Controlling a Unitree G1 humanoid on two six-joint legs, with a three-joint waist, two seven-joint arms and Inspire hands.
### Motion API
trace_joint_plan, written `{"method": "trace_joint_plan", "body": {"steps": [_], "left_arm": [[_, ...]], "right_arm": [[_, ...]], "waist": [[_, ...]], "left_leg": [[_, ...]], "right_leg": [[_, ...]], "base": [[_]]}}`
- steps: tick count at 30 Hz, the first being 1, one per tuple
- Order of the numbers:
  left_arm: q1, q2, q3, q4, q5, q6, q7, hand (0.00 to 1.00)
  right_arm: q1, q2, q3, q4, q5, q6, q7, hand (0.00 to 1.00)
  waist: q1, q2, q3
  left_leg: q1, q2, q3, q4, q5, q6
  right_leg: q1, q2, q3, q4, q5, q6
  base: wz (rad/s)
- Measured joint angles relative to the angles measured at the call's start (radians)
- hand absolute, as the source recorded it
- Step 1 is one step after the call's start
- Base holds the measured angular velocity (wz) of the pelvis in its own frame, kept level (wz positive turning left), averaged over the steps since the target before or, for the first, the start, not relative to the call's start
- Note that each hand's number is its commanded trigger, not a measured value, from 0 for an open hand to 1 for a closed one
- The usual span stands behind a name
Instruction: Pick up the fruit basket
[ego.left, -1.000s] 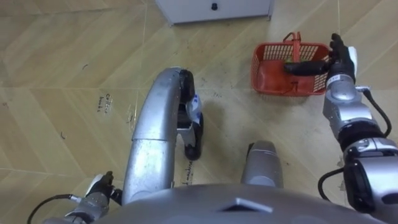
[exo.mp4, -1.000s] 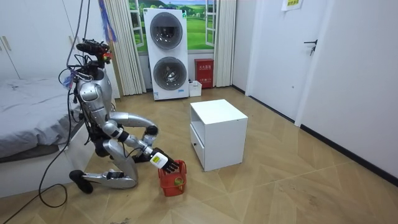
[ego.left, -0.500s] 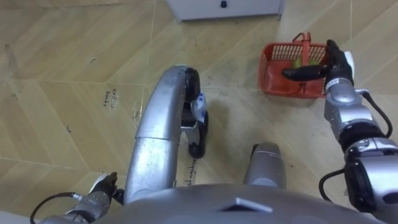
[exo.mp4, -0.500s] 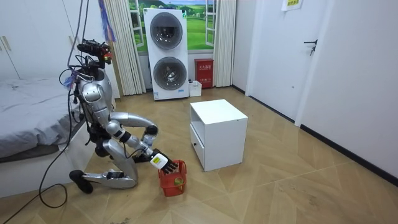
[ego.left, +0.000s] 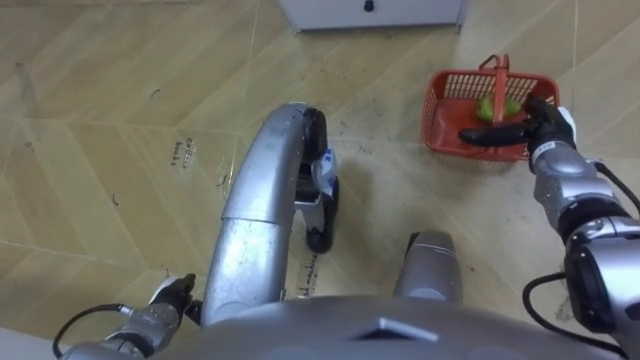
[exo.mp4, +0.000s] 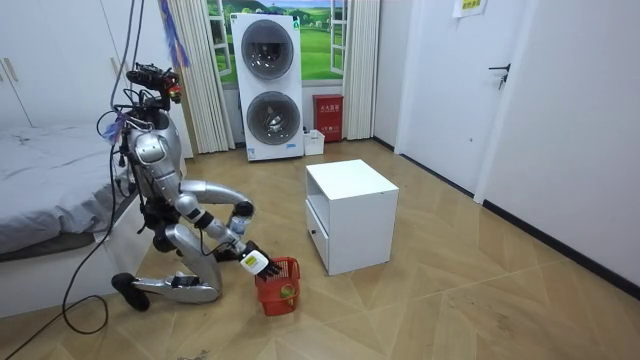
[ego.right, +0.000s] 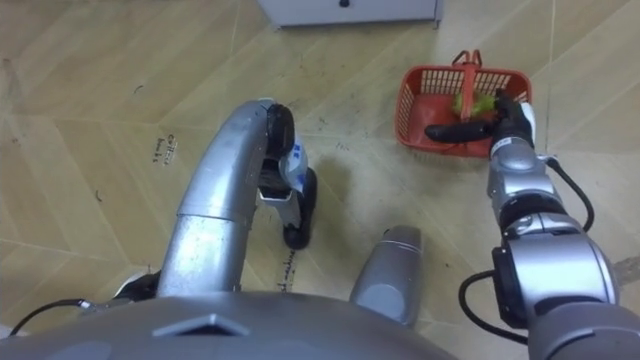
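The red plastic fruit basket (ego.left: 441, 104) stands on the wooden floor at the upper right, its handle (ego.left: 499, 72) upright and green fruit (ego.left: 487, 106) inside. My right hand (ego.left: 547, 127) is at its near right corner. The dark fingers (ego.left: 488, 135) lie straight along the near rim, pointing left, curled round nothing. In the right eye view the same hand (ego.right: 511, 124) rests on the basket (ego.right: 414, 108). In the room view I kneel on the floor, right hand (exo.mp4: 252, 262) at the basket (exo.mp4: 280, 290). My left hand (ego.left: 166, 300) hangs low at the bottom left.
A white cabinet (ego.left: 372, 12) stands just beyond the basket, seen as a low cube (exo.mp4: 350, 214) in the room view. A bed (exo.mp4: 45, 190) is behind me, a stacked washer and dryer (exo.mp4: 269, 85) by the far wall. Bare floor lies to my left.
My right hand has come down a little at the basket. The head camera has shifted a little. The basket has stayed in place.
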Motion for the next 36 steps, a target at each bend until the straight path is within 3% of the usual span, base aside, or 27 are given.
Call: {"method": "trace_joint_plan", "body": {"steps": [6,11,31,36], "left_arm": [[0.001,0.0,0.0,0.0,-0.001,0.0,-0.001,0.0],[0.0,0.0,0.0,0.0,-0.038,0.0,-0.004,0.0],[-0.015,-0.009,-0.037,0.0,-0.077,0.003,-0.018,0.0],[-0.04,-0.009,-0.037,0.001,-0.077,0.004,-0.018,0.0]], "right_arm": [[-0.002,-0.012,0.0,0.012,0.003,0.0,0.016,1.0],[-0.002,-0.015,0.0,0.031,0.005,0.021,0.018,1.0],[-0.03,-0.022,-0.007,0.064,0.027,0.021,-0.003,1.0],[-0.03,-0.023,-0.007,0.064,0.033,0.02,-0.008,1.0]], "waist": [[0.018,0.002,0.0013],[0.018,0.0,0.0056],[0.01,-0.009,0.0122],[0.007,-0.009,0.0123]], "left_leg": [[-0.003,-0.001,0.001,0.0,0.0,0.001],[-0.019,0.002,0.004,0.0,0.002,0.002],[-0.023,-0.003,0.012,-0.003,0.017,0.008],[-0.024,-0.021,0.004,-0.002,0.029,0.013]], "right_leg": [[-0.003,0.0,0.0,0.0,0.0,0.0],[-0.018,0.0,0.004,0.004,-0.001,0.001],[-0.021,-0.005,0.007,0.016,-0.001,0.0],[-0.003,-0.012,-0.015,0.015,-0.001,0.0]], "base": [[0.0],[0.0],[0.0],[0.09]]}}
